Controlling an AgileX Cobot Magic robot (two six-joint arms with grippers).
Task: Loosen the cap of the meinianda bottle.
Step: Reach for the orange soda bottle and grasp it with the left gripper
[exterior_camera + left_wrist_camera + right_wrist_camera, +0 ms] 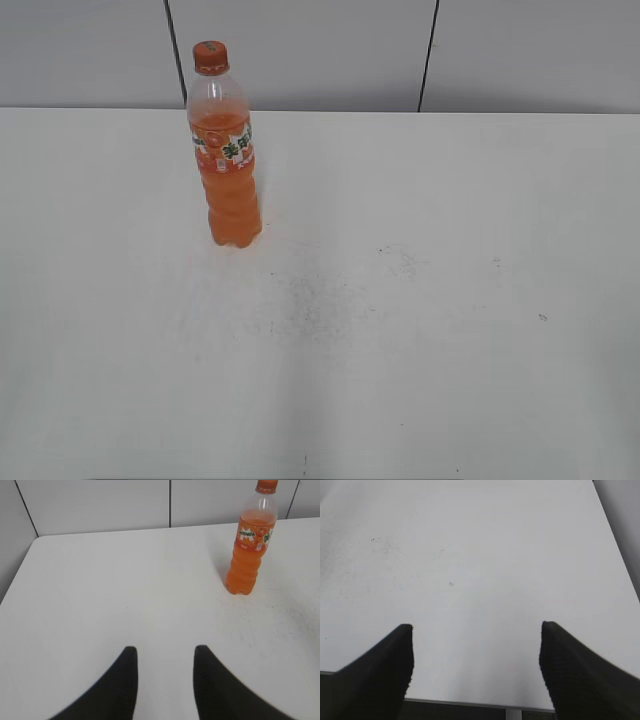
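The meinianda bottle (227,160) stands upright on the white table (400,300), left of the middle and towards the back, with its orange cap (211,56) on top. It also shows in the left wrist view (248,550) at the upper right, its cap (266,486) at the top edge. My left gripper (165,652) is open and empty, over bare table well short of the bottle. My right gripper (476,627) is open wide and empty, over the table's near edge. Neither gripper shows in the exterior view.
A grey panelled wall (320,50) runs behind the table. Faint dark specks mark the table's middle (310,300). The table's left edge (15,575) shows in the left wrist view and its right edge (615,535) in the right wrist view.
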